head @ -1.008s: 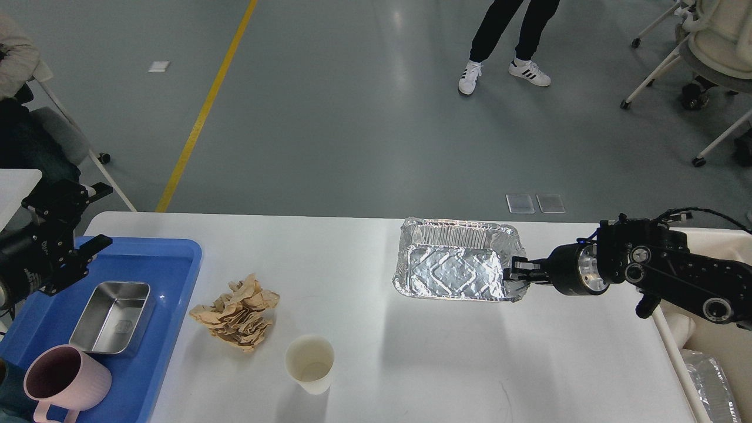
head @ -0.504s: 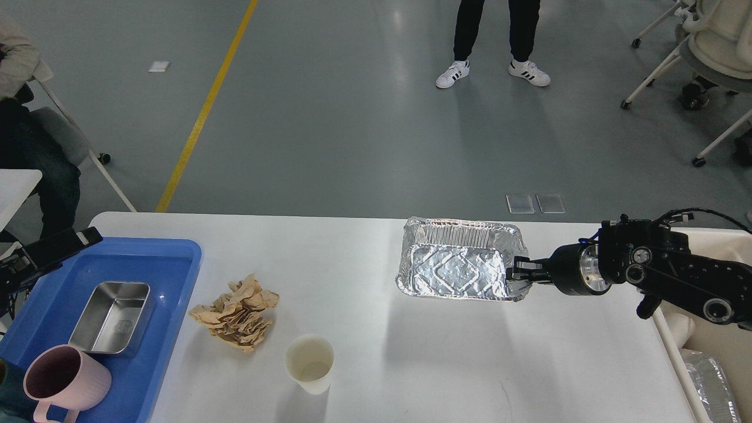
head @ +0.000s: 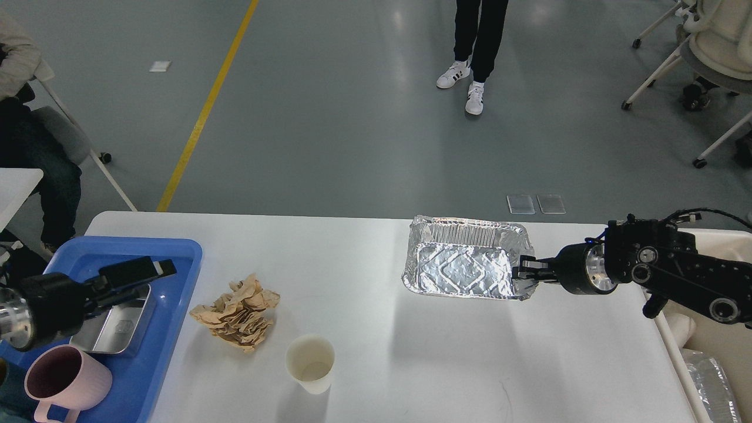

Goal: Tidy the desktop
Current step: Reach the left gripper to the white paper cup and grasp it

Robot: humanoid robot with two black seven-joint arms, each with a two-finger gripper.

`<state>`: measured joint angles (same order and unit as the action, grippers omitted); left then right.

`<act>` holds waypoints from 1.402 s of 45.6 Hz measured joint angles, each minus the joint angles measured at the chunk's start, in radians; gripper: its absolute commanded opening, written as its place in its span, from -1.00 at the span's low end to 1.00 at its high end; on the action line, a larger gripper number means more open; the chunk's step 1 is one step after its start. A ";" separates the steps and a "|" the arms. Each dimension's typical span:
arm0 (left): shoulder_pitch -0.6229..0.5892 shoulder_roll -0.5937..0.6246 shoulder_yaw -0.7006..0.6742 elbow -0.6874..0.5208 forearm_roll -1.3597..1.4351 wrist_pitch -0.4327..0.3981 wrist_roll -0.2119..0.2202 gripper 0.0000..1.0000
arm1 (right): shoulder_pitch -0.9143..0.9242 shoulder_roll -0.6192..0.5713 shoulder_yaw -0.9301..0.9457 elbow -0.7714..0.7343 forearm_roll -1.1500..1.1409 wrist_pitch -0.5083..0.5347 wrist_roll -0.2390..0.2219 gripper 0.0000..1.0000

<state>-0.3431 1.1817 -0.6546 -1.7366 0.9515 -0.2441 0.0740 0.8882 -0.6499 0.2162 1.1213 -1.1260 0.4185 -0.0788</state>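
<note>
Here the right gripper (head: 524,271) pinches the foil tray (head: 464,267) above the desktop (head: 364,352).

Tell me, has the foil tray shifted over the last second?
Yes. The foil tray, pinched at its right rim by the right gripper, has slid slightly right toward the cream bin, judged against the floor plates beyond the desktop.

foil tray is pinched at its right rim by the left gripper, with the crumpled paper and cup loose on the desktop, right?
Not quite: the head view shows the right gripper pinching the foil tray at its right rim. The crumpled paper and cup do sit loose on the desktop.
</note>
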 measured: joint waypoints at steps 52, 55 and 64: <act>-0.240 -0.507 0.451 0.212 0.388 -0.067 0.046 -0.57 | -0.012 -0.015 0.016 0.006 0.008 -0.014 0.005 -1.00; -0.241 -0.507 0.465 0.212 0.406 -0.071 0.046 -0.71 | -0.011 -0.015 0.019 0.006 0.009 -0.014 0.005 -1.00; -0.241 -0.501 0.478 0.212 0.419 -0.084 0.044 -1.00 | -0.011 -0.014 0.023 0.006 0.010 -0.014 0.005 -1.00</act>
<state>-0.5837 0.6810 -0.1770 -1.5247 1.3710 -0.3277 0.1176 0.8768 -0.6635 0.2392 1.1275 -1.1163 0.4048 -0.0736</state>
